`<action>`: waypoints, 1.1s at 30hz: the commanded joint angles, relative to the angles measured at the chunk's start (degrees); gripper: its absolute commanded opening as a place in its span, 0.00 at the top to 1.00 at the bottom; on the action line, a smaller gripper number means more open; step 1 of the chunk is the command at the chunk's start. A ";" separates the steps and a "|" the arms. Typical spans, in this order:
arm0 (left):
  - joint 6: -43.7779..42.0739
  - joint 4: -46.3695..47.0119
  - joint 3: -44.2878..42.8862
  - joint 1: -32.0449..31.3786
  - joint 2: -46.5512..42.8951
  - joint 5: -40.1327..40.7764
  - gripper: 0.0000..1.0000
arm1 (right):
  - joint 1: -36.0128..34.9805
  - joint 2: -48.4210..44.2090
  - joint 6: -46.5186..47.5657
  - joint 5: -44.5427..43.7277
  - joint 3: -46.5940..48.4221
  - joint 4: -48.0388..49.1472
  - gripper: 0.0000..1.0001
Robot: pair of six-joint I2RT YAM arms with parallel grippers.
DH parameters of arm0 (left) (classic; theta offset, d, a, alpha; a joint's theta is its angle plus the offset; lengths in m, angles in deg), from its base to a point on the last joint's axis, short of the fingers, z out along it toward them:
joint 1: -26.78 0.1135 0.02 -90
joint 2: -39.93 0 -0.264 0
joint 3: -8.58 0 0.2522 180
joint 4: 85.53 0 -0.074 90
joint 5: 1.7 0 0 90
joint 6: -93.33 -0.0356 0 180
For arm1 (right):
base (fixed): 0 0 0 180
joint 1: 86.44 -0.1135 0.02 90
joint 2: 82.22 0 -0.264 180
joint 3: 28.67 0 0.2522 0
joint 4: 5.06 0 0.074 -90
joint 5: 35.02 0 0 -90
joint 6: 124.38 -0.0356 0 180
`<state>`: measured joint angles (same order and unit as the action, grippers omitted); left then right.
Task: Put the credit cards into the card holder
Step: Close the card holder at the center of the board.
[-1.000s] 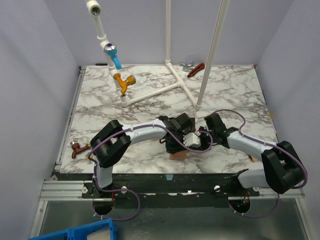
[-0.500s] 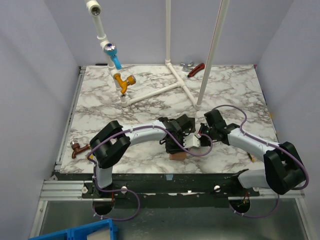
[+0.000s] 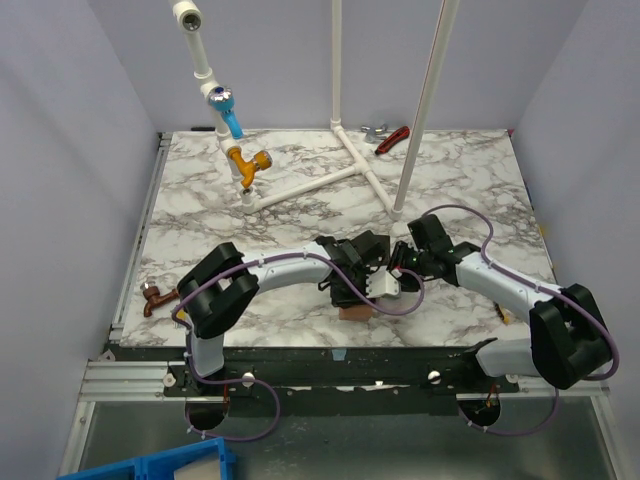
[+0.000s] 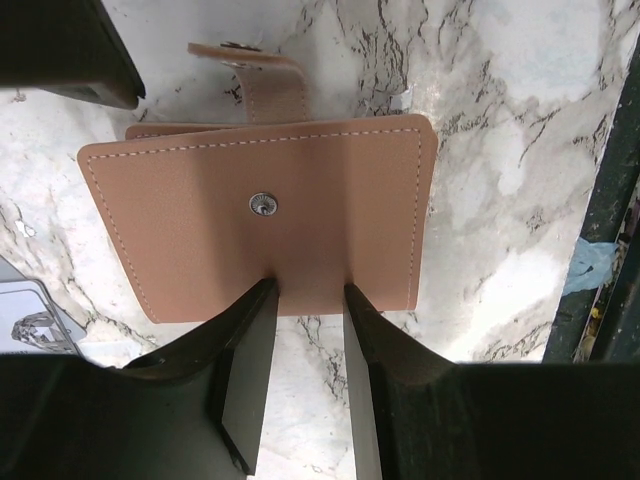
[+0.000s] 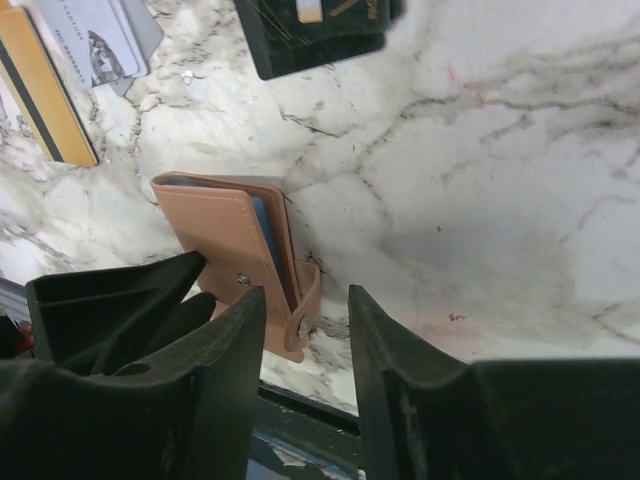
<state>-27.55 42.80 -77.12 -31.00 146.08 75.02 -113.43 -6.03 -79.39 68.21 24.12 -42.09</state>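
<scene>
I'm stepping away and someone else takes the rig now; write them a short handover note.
Left gripper: part open, fingertips pressing the card holder down near its edge.
Right gripper: open, empty, hovering beside the holder.
A light blue card sits inside the holder.
Loose on the marble: gold card, silvery-grey card, black card.
Done: one card in.
Left: insert those three.

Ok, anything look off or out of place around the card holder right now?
Nothing looks damaged. The card holder is pressed down near its edge by the left gripper's parted fingers, its snap strap hanging loose. A blue card sits inside; gold, grey and black cards lie on the table, not yet loaded.
</scene>
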 commanded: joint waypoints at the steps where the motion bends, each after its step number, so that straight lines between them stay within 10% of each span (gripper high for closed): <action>1: -1.45 2.00 2.51 -0.14 0.26 2.36 0.66 | 0.12 0.18 -0.60 3.50 2.46 -0.22 0.57; 10: -2.34 3.37 4.33 -0.40 -1.33 3.42 0.67 | 0.09 1.80 0.88 7.78 0.94 -0.20 0.60; 23: -4.77 4.26 6.91 -1.79 -5.41 1.56 0.67 | 0.09 3.85 2.33 5.11 1.02 -2.65 0.99; 33: -6.78 4.87 7.23 -3.11 -5.23 -0.20 0.66 | 0.13 2.56 2.02 7.40 1.87 -2.49 0.99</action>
<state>-32.88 48.33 -69.98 -33.10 140.49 76.63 -113.32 -2.95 -77.77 73.92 25.10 -43.00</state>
